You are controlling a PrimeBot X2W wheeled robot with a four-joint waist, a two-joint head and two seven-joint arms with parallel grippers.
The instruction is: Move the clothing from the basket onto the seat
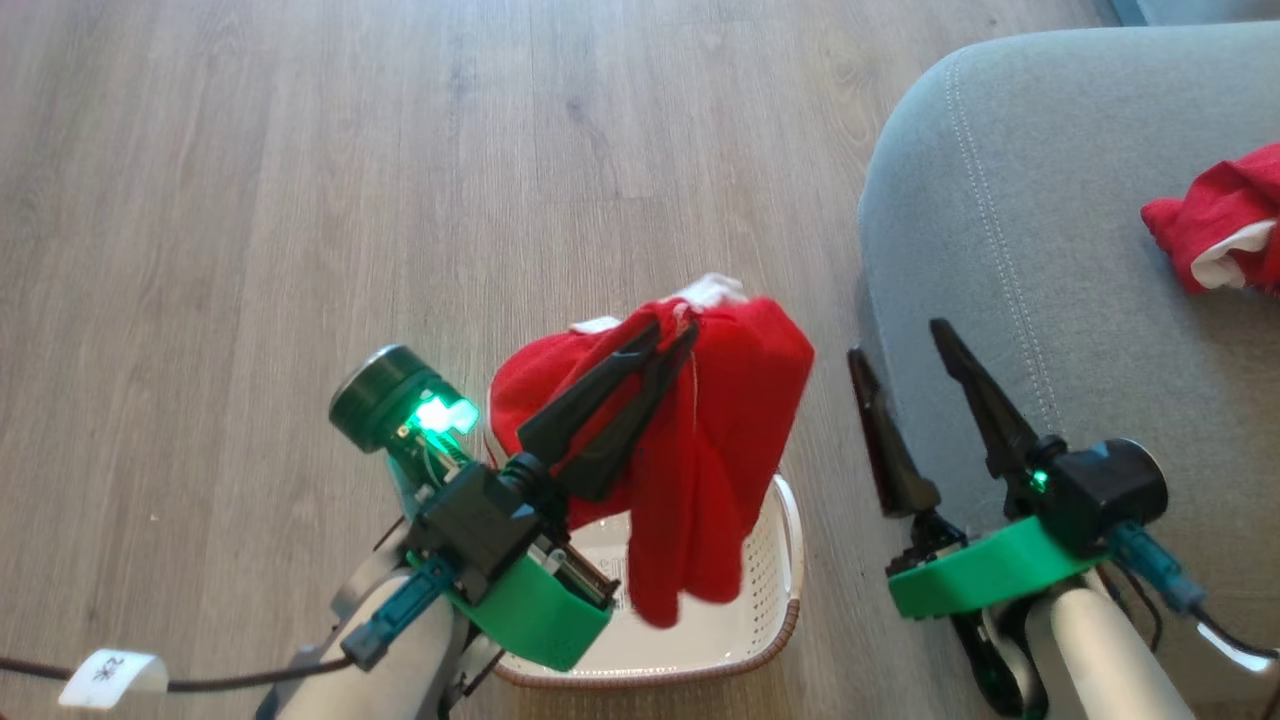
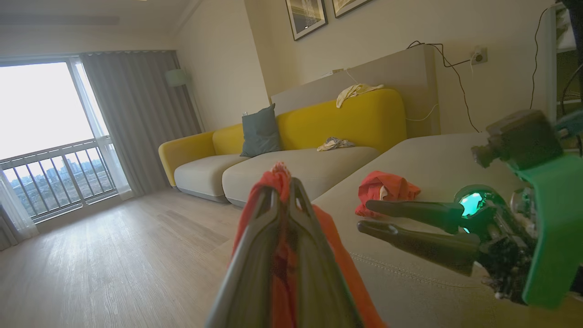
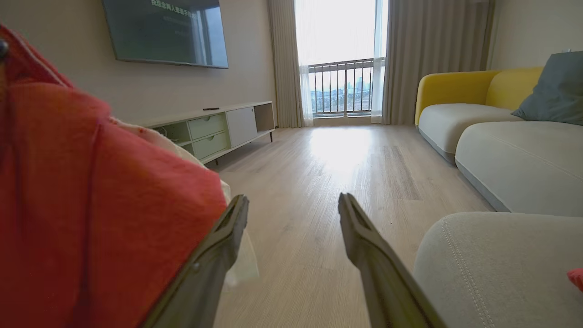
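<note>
Above the basket (image 1: 775,560), the left end effector (image 1: 672,335) was pinched almost shut on a red garment (image 1: 720,440). Its two dark fingers pressed together with a fold of cloth caught between them near the tips. The rest of the garment draped down from the fingers over the basket's open interior. Whether its lowest fold was clear of the rim could not be told from above. A bit of white trim showed at the top of the bunch.

The seat (image 1: 1050,250) lay to the robot's right of the basket, its rounded corner and stitched seam just beside the basket's right wall. A second red garment (image 1: 1215,225) lay on the cushion, well in from that corner. The right end effector (image 1: 897,340) hovered at the seat's near edge, between the held garment and the cushion, jaws spread wide and holding nothing.

The drop spot lay to the right of the loaded left end effector, across the line of the empty right one. The garment hung with its long axis vertical, so by my judgement it would need raising until its lowest fold cleared the rim. Only then could it swing right, passing over or ahead of the right fingers. The right arm was nearer the seat, yet the left carried the load.
</note>
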